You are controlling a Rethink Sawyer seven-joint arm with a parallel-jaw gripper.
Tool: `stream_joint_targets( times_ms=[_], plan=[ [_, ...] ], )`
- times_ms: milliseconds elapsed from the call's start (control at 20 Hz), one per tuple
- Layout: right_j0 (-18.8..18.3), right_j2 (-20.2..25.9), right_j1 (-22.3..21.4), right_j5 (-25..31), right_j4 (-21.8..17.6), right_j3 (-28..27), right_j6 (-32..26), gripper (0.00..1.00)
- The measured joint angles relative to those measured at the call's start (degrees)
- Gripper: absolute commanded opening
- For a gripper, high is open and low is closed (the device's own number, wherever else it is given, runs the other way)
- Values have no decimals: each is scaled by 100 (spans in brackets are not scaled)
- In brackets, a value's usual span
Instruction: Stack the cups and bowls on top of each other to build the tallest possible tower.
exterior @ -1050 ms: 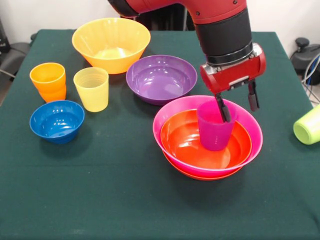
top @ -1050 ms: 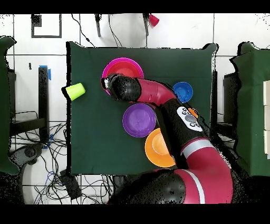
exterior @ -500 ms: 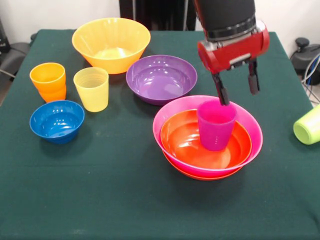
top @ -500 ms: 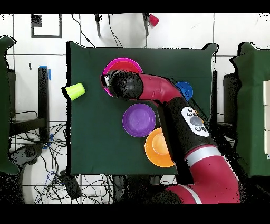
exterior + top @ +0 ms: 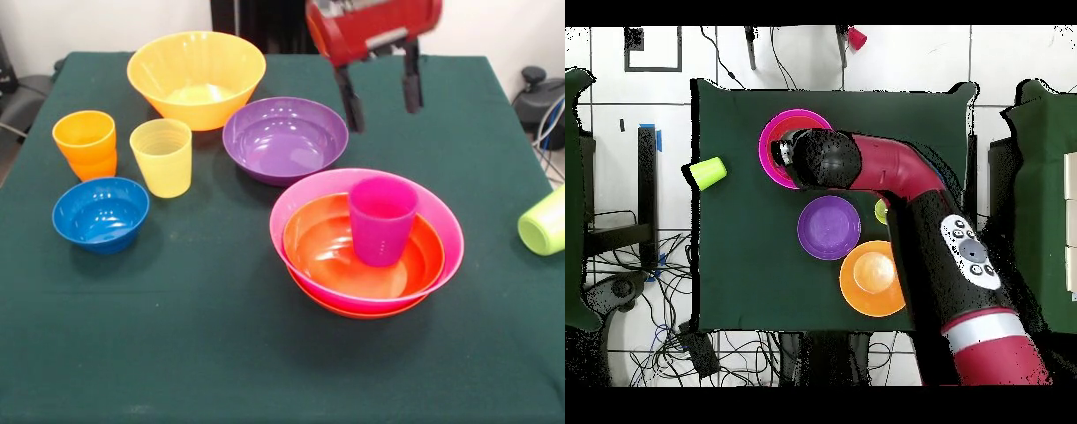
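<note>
Front view: gripper (image 5: 380, 87) lifted clear, jaws spread wide and empty; purple cup (image 5: 381, 220) left upright inside nested red-orange bowl (image 5: 331, 256). Placement done, next piece due.

Purple cup (image 5: 381, 219) upright in nested bowls (image 5: 305, 205); hand (image 5: 381, 95) above (empty, fingers apart).

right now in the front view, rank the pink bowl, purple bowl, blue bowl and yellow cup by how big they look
1. pink bowl
2. purple bowl, though it sits farther from the camera, so the gap may be exaggerated
3. blue bowl
4. yellow cup, narrower than the blue bowl but taller, so these two are close
</note>
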Motion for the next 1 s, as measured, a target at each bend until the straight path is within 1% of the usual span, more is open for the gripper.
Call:
stream_joint_targets(
  times_ms=[350,550,650,700,800,850,1000],
  plan=[
    [-358,26,-395,370,0,161,0,100],
    [-490,26,-631,481,7,303,0,100],
    [-577,26,-848,514,7,449,0,100],
    [-647,26,-1054,515,8,596,0,100],
    [-696,26,-1217,514,10,718,0,100],
    [-764,26,-1457,515,45,920,0,100],
    [-835,28,-1739,515,148,1192,0,100]
  ],
)
